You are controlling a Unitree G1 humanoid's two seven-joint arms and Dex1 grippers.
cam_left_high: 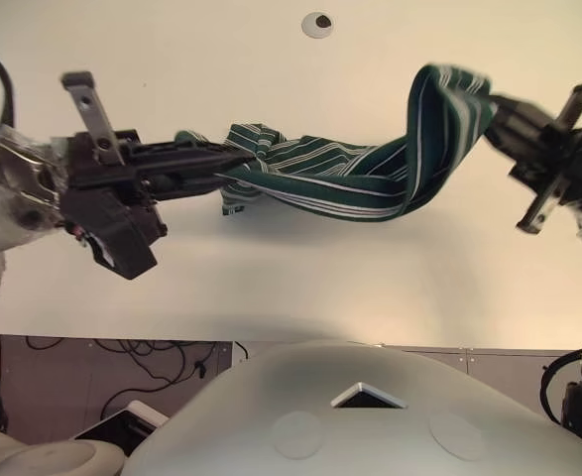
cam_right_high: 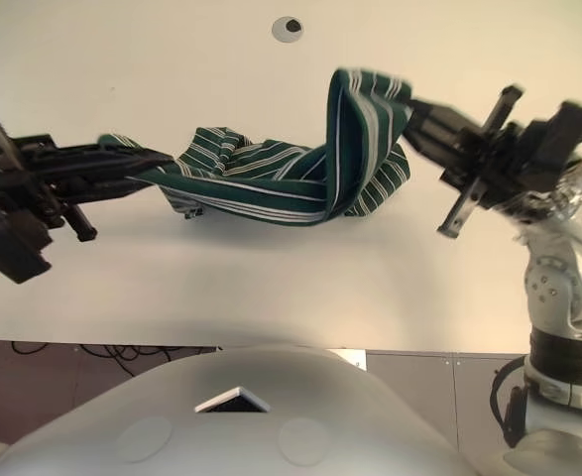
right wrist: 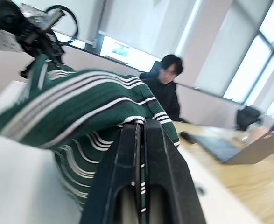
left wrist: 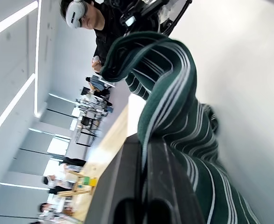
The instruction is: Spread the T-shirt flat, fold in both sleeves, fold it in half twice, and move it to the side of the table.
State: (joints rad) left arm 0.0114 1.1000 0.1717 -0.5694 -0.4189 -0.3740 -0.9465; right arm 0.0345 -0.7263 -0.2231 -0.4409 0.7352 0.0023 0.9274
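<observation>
A dark green, white-striped knit T-shirt (cam_left_high: 350, 178) hangs bunched just above the white table (cam_left_high: 271, 283), strung between the left gripper (cam_left_high: 243, 159) and right gripper (cam_left_high: 493, 105), each clamped tight on one end.

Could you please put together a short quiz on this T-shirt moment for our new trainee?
1. True or false: the T-shirt lies spread flat on the table.
2. Of the left hand and the right hand, which grips the T-shirt? A) left only B) right only C) both
3. Fill in: the T-shirt is green with ____ stripes.
Key: 1 false; 2 C; 3 white.
</observation>
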